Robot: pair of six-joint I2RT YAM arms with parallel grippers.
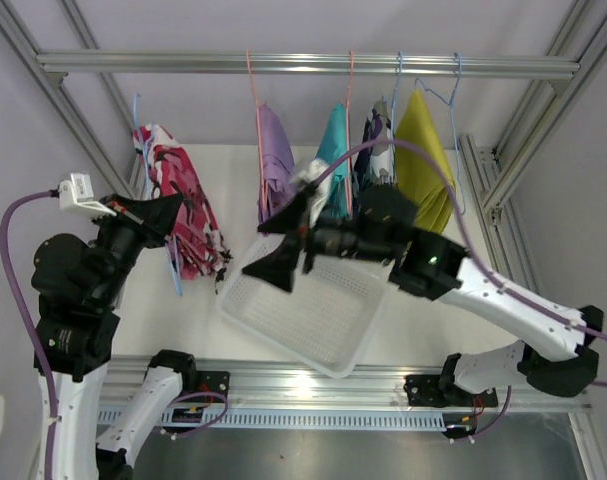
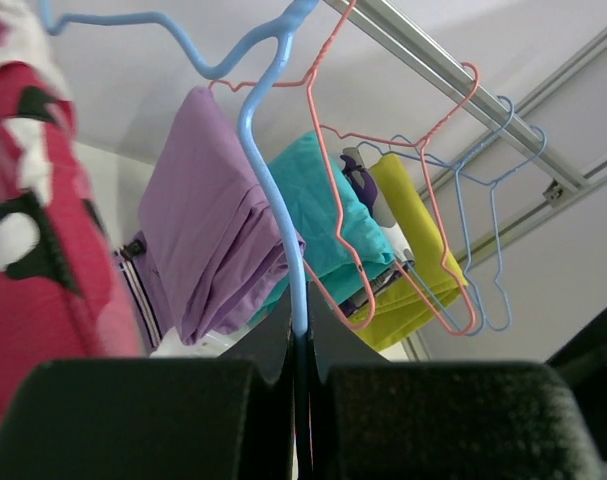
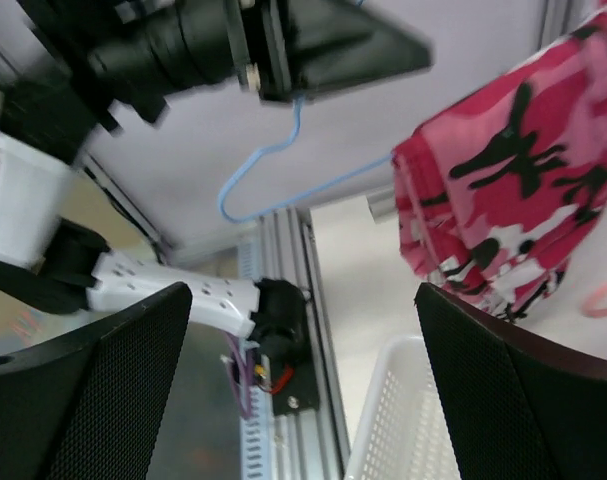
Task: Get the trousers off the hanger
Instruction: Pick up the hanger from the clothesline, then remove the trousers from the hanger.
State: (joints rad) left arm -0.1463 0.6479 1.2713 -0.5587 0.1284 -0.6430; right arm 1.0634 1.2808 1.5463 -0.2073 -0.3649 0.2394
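Left hand point(image 2: 300, 335) pinches blue hanger point(image 2: 266, 170); right hand point(image 3: 303, 385) spread wide near pink-red trousers point(image 3: 503, 190). I judge first removal in hand; next: clamp cloth, slide it off.

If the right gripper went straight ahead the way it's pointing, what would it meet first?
Most likely the pink-red trousers: the open right gripper points left over the white basket toward them. Depth is unclear, so it might pass just beside them.

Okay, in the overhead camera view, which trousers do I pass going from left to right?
pink-red patterned trousers → lilac trousers → teal trousers → purple-white-black camouflage trousers → mustard yellow trousers
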